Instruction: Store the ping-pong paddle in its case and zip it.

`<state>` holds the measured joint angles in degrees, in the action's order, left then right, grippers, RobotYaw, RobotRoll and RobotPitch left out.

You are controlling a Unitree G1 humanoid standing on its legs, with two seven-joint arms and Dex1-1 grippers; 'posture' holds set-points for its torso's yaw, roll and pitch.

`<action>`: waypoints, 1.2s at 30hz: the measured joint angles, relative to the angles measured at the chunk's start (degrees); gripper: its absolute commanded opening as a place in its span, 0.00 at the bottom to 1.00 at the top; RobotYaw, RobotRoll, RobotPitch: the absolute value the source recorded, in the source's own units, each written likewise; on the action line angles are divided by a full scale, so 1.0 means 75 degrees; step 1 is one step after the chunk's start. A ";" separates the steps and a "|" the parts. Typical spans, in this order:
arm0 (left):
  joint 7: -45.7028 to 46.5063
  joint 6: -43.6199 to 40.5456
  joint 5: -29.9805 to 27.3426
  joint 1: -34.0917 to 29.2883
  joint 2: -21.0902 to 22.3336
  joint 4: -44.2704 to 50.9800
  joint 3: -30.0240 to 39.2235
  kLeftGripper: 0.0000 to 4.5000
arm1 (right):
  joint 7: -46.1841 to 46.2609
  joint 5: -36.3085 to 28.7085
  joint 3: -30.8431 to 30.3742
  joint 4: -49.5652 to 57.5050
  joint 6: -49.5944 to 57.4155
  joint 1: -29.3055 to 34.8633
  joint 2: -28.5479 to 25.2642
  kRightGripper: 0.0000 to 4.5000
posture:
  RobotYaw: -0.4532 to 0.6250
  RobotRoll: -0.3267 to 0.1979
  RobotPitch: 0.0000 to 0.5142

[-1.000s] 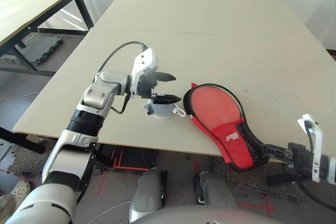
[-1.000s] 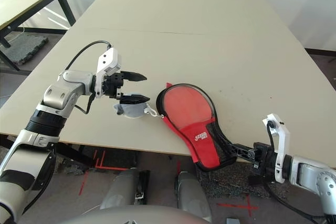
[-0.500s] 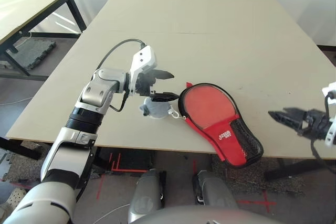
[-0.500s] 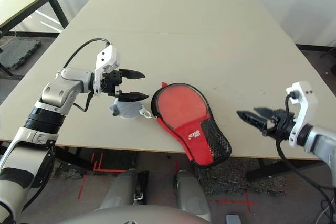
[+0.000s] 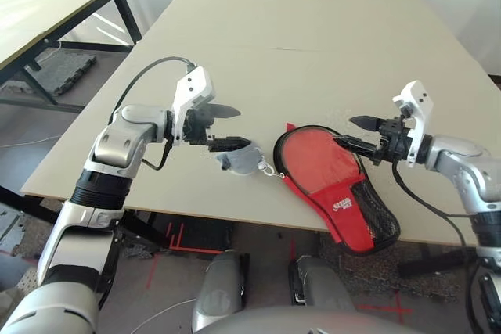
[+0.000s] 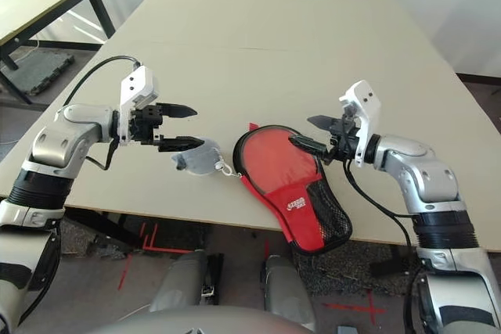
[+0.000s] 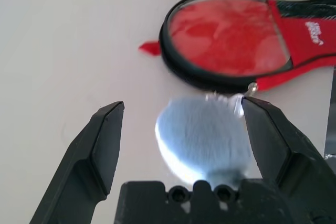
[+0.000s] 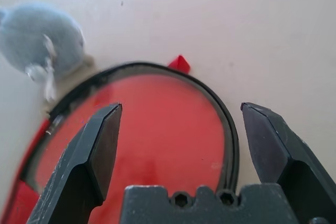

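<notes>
- Case (image 5: 333, 177) lies red side up at the table's (image 5: 313, 44) near edge, handle end overhanging; a grey plush charm sits beside its round end.
- Right gripper (image 5: 350, 134) hovers over the round end, jaws spread wide.
- Left gripper (image 5: 227, 126) hangs above the charm, also spread.
- Step likely closing-up: next, find the zipper pull.

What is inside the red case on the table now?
Through the round part of the case a red surface shows, probably the ping-pong paddle. The red fabric and mesh pocket cover the rest, so no handle is visible.
</notes>
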<state>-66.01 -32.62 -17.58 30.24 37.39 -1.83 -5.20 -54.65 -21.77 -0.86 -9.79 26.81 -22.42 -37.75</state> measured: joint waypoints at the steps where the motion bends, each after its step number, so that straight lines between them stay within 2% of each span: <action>1: 0.0090 -0.0069 -0.0022 -0.0131 0.0024 0.0117 0.0068 1.00 | -0.0072 0.0107 -0.0106 -0.0139 -0.0102 -0.0012 0.0005 1.00 | 0.60 0.62 0.07; 11: 0.0562 -0.0592 -0.0398 -0.0851 0.0193 0.1028 0.0400 1.00 | -0.0892 0.0404 -0.0404 -0.0435 -0.0421 0.0095 -0.0004 1.00 | 0.62 0.62 0.08; 23: 0.0787 -0.0666 -0.0622 -0.0932 0.0184 0.1122 0.0340 1.00 | -0.1094 0.1074 -0.0661 -0.0834 -0.0908 0.0282 -0.0208 1.00 | 0.62 0.62 0.09; 36: 0.0654 -0.0665 -0.0620 -0.0714 0.0107 0.1097 -0.0348 1.00 | -0.1148 0.1293 -0.0689 -0.1143 -0.0848 0.0123 -0.0157 1.00 | 0.61 0.62 0.12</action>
<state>-61.11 -37.61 -22.23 24.89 38.20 6.40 -7.81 -63.26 -12.08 -6.03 -18.36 20.45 -21.50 -38.93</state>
